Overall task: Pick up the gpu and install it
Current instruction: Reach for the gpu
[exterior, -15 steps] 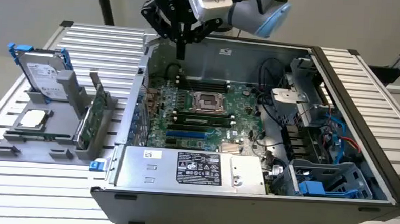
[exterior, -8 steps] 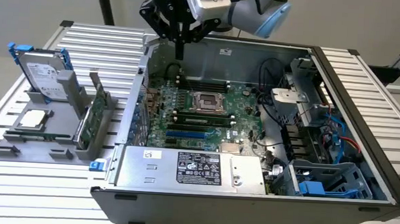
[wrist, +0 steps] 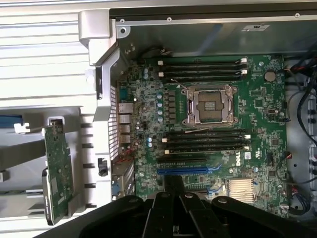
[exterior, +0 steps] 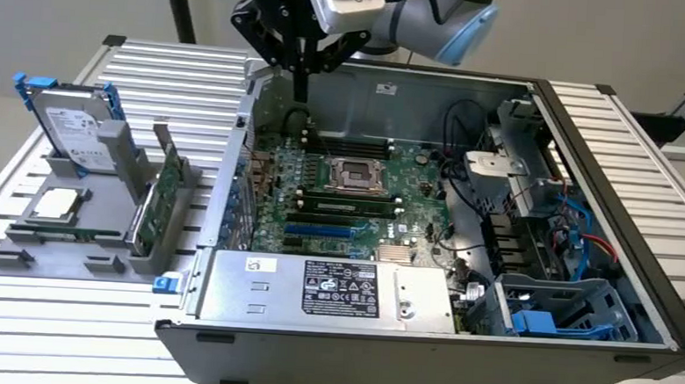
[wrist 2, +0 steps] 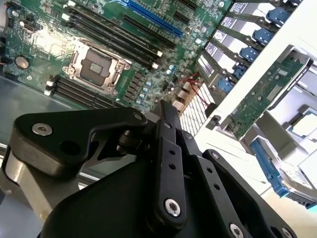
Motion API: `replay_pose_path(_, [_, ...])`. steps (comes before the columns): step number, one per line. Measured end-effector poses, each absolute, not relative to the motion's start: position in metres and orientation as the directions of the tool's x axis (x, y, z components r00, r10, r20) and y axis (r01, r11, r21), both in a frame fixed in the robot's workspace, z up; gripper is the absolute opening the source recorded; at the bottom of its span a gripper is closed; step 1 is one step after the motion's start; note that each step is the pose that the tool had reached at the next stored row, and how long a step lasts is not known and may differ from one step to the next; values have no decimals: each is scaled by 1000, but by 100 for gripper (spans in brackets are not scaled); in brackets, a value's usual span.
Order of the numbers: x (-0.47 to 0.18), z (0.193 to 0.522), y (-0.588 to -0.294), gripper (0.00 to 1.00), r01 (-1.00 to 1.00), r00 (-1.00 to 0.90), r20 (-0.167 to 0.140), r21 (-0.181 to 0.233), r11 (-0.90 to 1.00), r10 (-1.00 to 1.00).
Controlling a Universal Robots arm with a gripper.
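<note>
Over on the exterior view's left, a grey holder [exterior: 34, 259] sits on the slatted table [exterior: 77, 336], with a hard drive [exterior: 70, 129] in blue rails standing at its back and a processor chip [exterior: 58, 205] lying flat. The gpu [exterior: 163, 196] stands on edge in the holder's slot closest to the open computer case [exterior: 427, 372], its green face showing in both wrist views, nothing touching it. Further right, the gripper [exterior: 302, 95] hangs above the motherboard [exterior: 420, 174] near the case's far wall, fingers pressed together and empty, well apart from the gpu. A power supply [exterior: 326, 288] sits at the case's near end.
</note>
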State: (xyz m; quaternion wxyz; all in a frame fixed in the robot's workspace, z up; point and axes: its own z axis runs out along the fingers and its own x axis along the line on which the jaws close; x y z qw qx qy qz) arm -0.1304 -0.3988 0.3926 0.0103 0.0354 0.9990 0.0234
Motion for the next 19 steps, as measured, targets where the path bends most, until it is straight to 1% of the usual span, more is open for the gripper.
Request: replay_pose_path(19, [-146,393,-399,0,70,-997,-19,47,996,71])
